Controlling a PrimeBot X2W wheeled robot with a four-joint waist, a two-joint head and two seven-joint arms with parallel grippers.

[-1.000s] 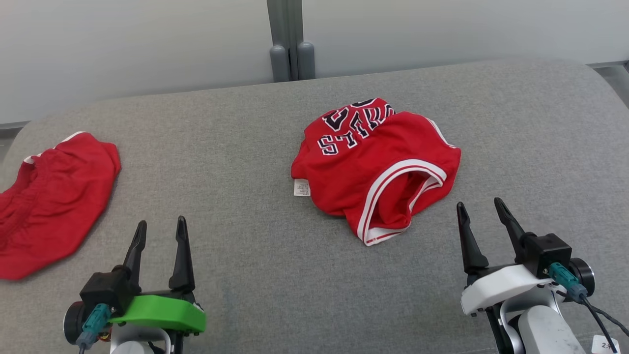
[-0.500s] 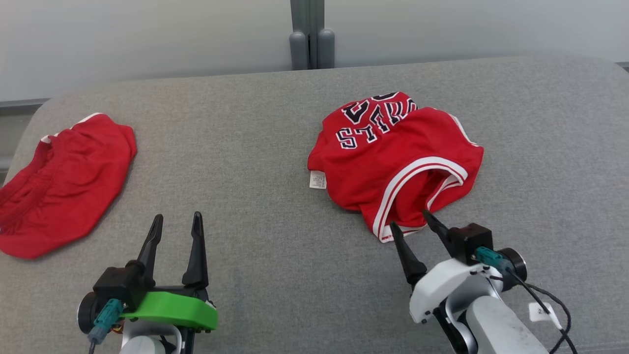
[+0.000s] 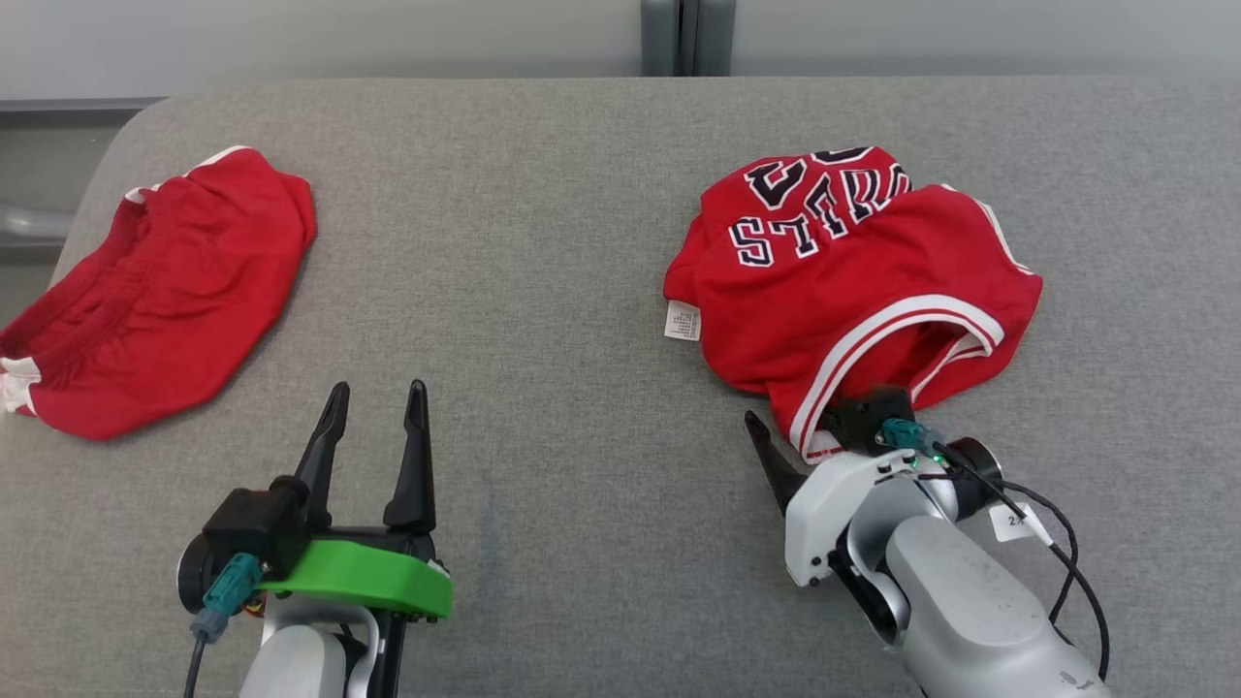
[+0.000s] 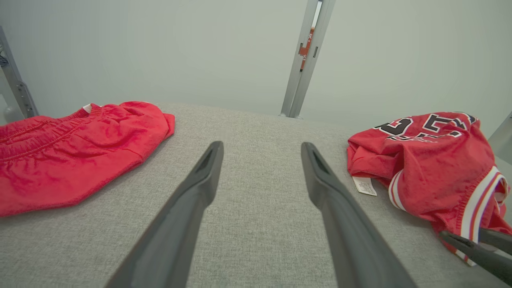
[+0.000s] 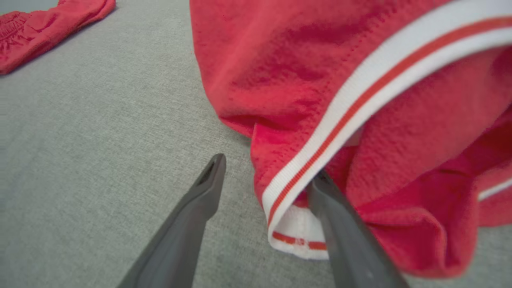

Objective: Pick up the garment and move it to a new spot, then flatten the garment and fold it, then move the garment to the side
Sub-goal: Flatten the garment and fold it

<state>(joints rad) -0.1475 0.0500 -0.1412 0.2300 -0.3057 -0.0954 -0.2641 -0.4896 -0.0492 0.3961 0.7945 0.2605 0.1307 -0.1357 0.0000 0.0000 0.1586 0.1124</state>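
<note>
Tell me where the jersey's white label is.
In the head view, the white label lies on the grey cushion at the left edge of the red jersey, right of centre.

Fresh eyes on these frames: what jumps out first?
The crumpled red jersey with black-and-white lettering, on the right of the grey padded surface, with the right gripper open astride its white-striped trim, one finger inside the opening. Next, the red shorts at the far left, and the left gripper open above bare grey fabric.
</note>
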